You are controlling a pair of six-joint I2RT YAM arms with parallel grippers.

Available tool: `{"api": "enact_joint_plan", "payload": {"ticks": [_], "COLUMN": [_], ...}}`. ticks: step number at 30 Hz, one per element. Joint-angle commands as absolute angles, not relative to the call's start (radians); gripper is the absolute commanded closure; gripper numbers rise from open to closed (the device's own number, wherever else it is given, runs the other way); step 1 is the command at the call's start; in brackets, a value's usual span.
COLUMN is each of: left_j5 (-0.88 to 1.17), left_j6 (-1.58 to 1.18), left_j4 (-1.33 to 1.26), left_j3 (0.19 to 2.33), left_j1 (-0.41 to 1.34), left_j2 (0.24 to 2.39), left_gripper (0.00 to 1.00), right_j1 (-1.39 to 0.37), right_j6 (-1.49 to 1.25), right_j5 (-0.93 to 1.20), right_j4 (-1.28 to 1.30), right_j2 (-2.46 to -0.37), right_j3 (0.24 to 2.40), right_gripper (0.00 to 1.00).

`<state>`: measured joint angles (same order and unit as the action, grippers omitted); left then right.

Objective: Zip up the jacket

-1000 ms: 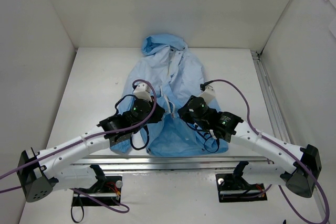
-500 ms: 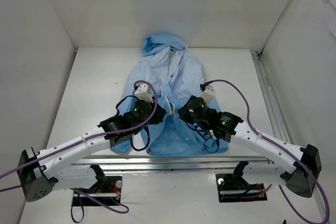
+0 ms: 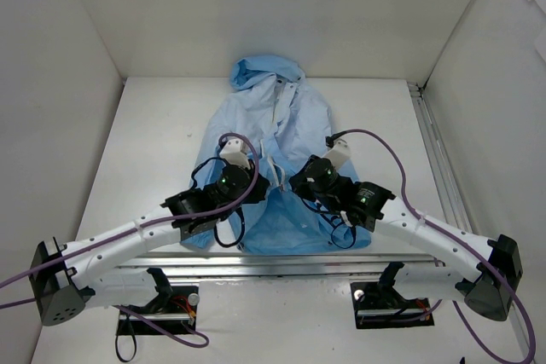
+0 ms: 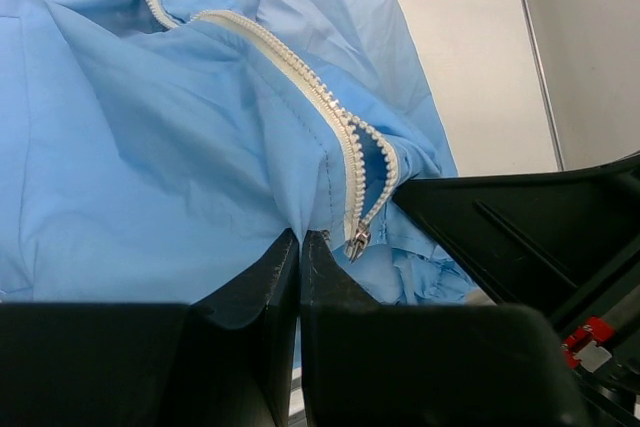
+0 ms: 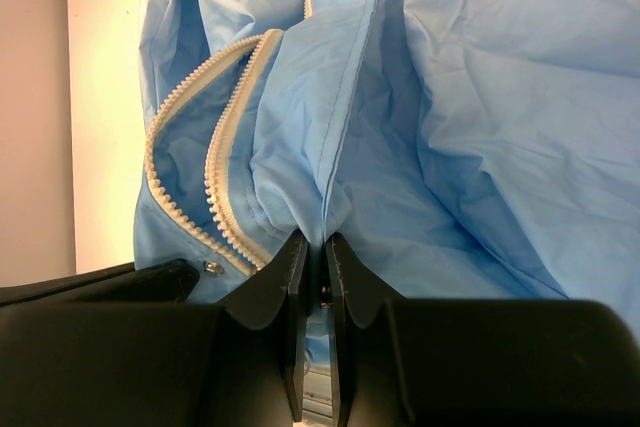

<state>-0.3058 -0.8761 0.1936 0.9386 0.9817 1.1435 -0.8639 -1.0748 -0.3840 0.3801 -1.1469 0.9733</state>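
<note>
Both my arms grip the lower front of a thin light-blue hooded jacket [image 3: 294, 112] laid flat on the white table [image 3: 153, 125].
Nearest me, the left gripper [image 4: 300, 242] presses its fingers together on a fold of cloth just beside the small metal zipper slider [image 4: 357, 242]. The right gripper [image 5: 308, 247] nips a fold beside the looped white zipper strip [image 5: 215, 177]. Beyond them the front lies unzipped, with the hood toward the far wall.

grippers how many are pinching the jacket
2. Left gripper pinches jacket fabric beside the zipper pull; right gripper pinches a fold beside the zipper teeth.
</note>
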Motion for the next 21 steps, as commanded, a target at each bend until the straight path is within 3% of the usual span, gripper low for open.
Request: {"api": "enact_joint_plan", "payload": {"ticks": [1,21], "left_j5": [-0.357,-0.405], "left_j6": [-0.881,-0.816], "left_j4": [0.179,0.172], "left_j3": [0.994,0.996], "left_j1": [1.002,1.058], "left_j2": [1.152,1.146], "left_gripper": [1.0,1.0], "right_j1": [-0.868,-0.871], "right_j6": [-1.094,-1.131], "right_j5": [-0.428,-0.44], "right_j4": [0.327,0.364], "right_j2": [-1.132,-1.141], "right_j3": [1.034,1.043], "right_gripper": [1.0,1.0]}}
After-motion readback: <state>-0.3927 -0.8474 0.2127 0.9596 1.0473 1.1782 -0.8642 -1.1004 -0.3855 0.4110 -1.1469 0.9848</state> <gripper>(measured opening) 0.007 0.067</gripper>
